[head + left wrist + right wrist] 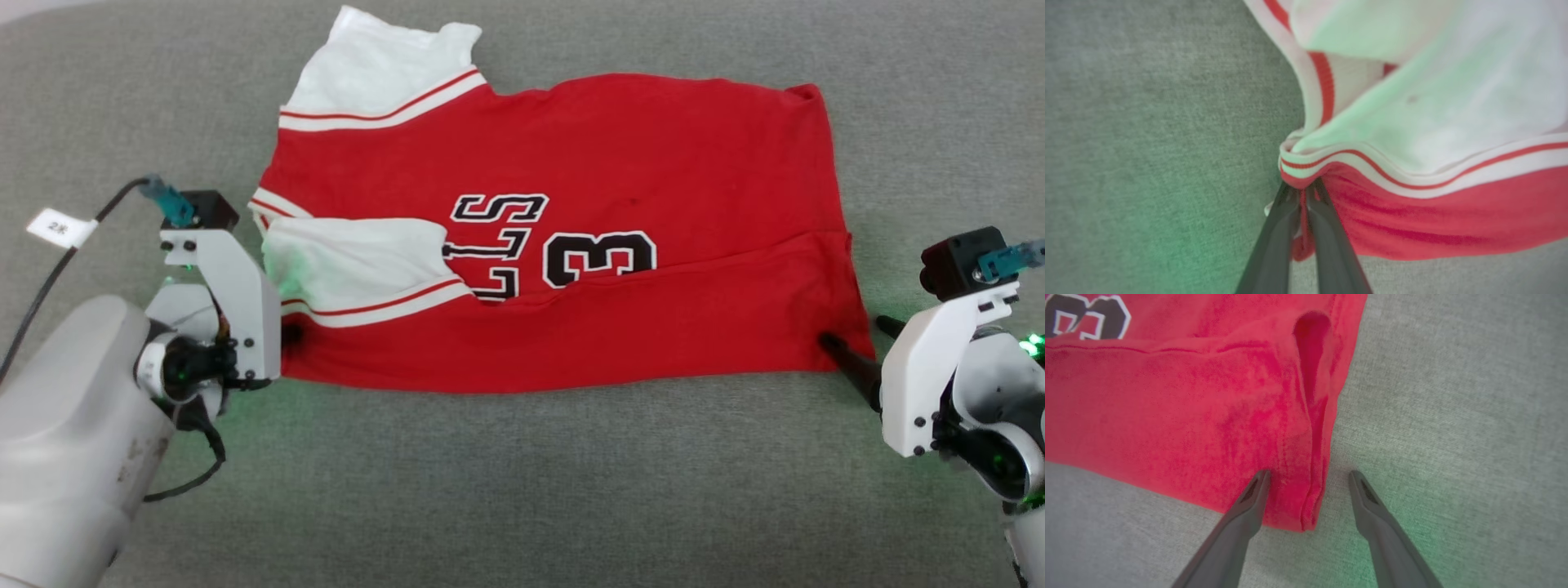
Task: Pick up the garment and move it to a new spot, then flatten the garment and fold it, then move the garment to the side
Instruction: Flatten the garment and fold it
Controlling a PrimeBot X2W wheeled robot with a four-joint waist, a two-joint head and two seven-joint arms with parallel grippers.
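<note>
Pale left forearm (65, 425) sat at lower left of the head view. On that arm, the left claw (1301, 190) was pinched tight on the garment (571, 147) at its lower-left corner, red hem bunched between the fingers just below the striped sleeve trim. Garment lay spread across the middle of the grey cloth tabletop (522, 490), near edge doubled over the black number, one white sleeve at upper left. At the lower-right corner the right claw (1309, 475) stood wide, one finger on red fabric, the other over bare tabletop.
</note>
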